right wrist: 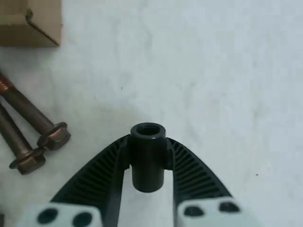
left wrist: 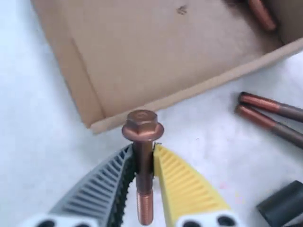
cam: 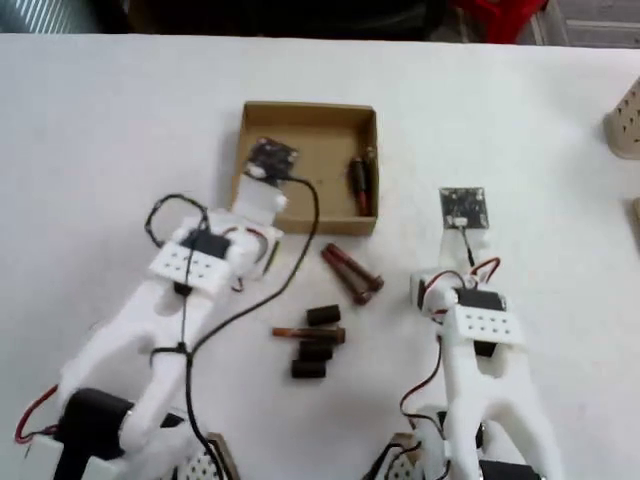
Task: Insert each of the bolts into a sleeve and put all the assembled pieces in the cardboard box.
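Pinching a bolt [left wrist: 142, 126] (left end effector [left wrist: 143, 151]), right end effector [right wrist: 147, 144] clenched on sleeve [right wrist: 147, 165].

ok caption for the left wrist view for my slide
Left pincer grips a copper bolt just outside the cardboard box.

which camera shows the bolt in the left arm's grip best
Left wrist view: the copper flange bolt sits clamped in the left tool, head and shank clear. In the high view the left arm covers it; the right wrist view faces elsewhere.

Copper bolt [left wrist: 142, 128] in left hand [left wrist: 143, 150]; black sleeve [right wrist: 147, 163] in right hand [right wrist: 147, 143]; cardboard box [cam: 325, 150] open.
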You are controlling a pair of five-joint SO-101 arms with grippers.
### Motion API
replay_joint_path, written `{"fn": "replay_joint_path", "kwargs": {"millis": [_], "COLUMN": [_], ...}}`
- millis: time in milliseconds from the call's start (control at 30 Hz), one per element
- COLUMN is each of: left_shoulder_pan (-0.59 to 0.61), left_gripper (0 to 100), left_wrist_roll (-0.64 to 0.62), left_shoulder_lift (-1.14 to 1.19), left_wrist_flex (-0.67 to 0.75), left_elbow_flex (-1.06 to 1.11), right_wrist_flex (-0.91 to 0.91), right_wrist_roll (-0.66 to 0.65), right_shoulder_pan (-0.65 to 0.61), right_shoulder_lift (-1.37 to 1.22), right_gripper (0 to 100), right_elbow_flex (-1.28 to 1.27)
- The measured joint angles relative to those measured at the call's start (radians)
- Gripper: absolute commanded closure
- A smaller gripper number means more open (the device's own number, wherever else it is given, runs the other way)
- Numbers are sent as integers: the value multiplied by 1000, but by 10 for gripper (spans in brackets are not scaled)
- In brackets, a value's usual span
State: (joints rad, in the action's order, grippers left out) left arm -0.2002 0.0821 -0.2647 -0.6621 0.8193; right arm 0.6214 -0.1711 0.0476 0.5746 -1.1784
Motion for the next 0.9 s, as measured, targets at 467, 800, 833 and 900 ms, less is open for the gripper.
{"fn": "replay_joint_path", "kwargs": {"millis": [467, 800, 833, 900], "left_shoulder_pan": [262, 374, 376, 376], "left_gripper": [977, 976, 976, 976], "left_wrist_roll": [2, 0, 0, 0], "left_shoulder_lift": [-339, -454, -456, -456], "left_wrist_flex": [175, 175, 175, 193], "left_elbow_flex": [368, 439, 439, 439], "right_wrist_flex": [0, -407, -496, -652], "right_wrist_roll": [0, 196, 204, 210], "right_shoulder_pan": [-400, -632, -647, -675], "right_shoulder_lift": [325, 382, 374, 344], "right_gripper": [981, 981, 981, 981], "right_elbow_flex": [-124, -256, -282, -295]}}
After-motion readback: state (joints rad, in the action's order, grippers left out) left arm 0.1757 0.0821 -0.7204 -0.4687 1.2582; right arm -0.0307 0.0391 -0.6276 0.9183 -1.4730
